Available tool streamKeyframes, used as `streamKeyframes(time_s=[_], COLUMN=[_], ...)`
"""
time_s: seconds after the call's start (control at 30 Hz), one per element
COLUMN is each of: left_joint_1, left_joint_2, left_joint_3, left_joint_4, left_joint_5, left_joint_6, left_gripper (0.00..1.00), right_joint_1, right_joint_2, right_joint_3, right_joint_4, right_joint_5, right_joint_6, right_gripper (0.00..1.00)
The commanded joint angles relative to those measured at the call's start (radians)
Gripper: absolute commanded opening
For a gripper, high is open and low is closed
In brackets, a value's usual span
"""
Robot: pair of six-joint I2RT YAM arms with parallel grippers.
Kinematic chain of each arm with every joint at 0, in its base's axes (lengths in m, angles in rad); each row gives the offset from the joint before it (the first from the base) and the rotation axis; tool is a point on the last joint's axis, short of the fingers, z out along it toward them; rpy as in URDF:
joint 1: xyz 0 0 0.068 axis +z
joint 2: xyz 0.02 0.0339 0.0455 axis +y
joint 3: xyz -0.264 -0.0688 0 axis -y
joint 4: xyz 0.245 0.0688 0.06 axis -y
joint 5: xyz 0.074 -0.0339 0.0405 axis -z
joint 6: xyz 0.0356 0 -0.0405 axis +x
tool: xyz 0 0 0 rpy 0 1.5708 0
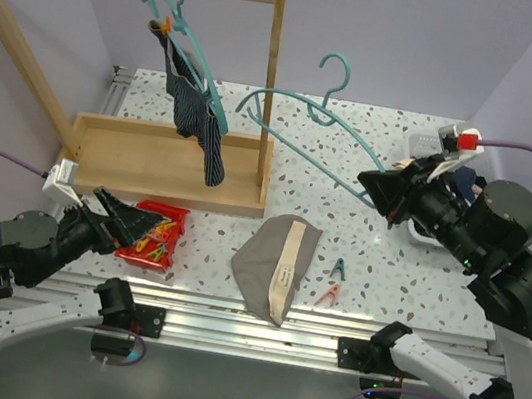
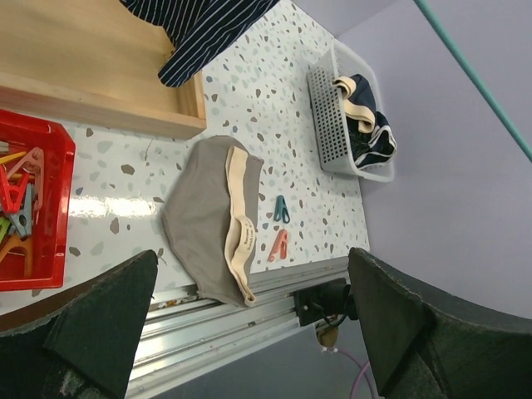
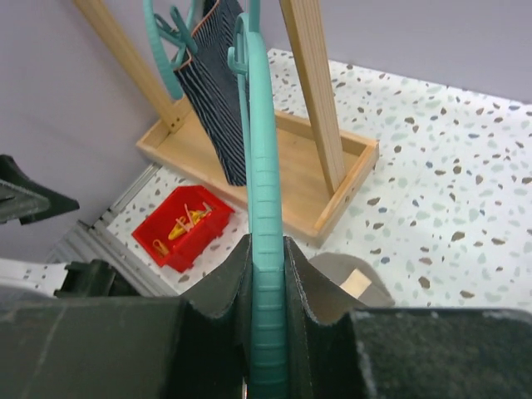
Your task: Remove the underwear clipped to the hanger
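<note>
Scene is lit brightly and evenly by diffuse light from above; only faint, soft shadows are thrown on the table (image 1: 383, 228). A white glare patch is picked up on the glossy tabletop just ahead of the left gripper (image 2: 253, 266), whose fingers (image 2: 100, 332) are rendered dark and soft-focused. At the right gripper (image 3: 266, 249) the clamped teal hanger (image 3: 259, 150) is slightly blurred near the lens; detail beyond is kept sharp.

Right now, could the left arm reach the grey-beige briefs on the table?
Probably yes: the open, empty left hand sits near the grey-beige cloth briefs, which lie uncovered; a red plastic bin, the wooden rack's base and two clothes pegs are close by.
</note>
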State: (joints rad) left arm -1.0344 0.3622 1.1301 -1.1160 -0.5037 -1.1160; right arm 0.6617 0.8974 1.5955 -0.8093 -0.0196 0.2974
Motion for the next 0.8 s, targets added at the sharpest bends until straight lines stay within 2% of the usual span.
streamKeyframes(time_s=[0.0,0.27,0.37,0.43,0.57,0.6,0.67,0.7,0.77], left_joint_1=[0.000,0.000,0.000,0.000,0.000,0.000,0.000,0.000,0.000], left_joint_2=[0.003,0.021,0.023,0.023,0.021,0.020,0.020,0.020,0.015], left_joint_3=[-0.003,-0.024,-0.039,-0.046,-0.059,-0.061,-0.062,-0.062,-0.062], left_joint_4=[0.067,0.084,0.090,0.091,0.097,0.099,0.097,0.097,0.094], left_joint_5=[-0.027,-0.021,-0.019,-0.019,-0.022,-0.022,-0.025,-0.025,-0.029], left_joint_6=[-0.001,-0.011,-0.019,-0.027,-0.036,-0.038,-0.044,-0.045,-0.050], left_gripper=[1.00,1.00,1.00,1.00,1.00,1.00,1.00,1.00,1.00], right_joint_1=[0.001,0.024,0.070,0.154,0.340,0.421,0.507,0.582,0.639], right_joint_2=[0.066,0.207,0.265,0.291,0.342,0.353,0.399,0.414,0.458], right_joint_3=[0.092,0.274,0.336,0.354,0.374,0.376,0.389,0.391,0.389], right_joint_4=[0.122,0.190,0.176,0.176,0.179,0.191,0.209,0.241,0.294], right_joint_5=[0.029,0.072,0.143,0.210,0.436,0.555,0.709,0.859,0.972], right_joint_6=[-0.055,-0.104,-0.135,-0.176,-0.233,-0.256,-0.274,-0.291,-0.328], right_gripper=[0.00,0.00,0.00,0.00,0.00,0.00,0.00,0.00,0.00])
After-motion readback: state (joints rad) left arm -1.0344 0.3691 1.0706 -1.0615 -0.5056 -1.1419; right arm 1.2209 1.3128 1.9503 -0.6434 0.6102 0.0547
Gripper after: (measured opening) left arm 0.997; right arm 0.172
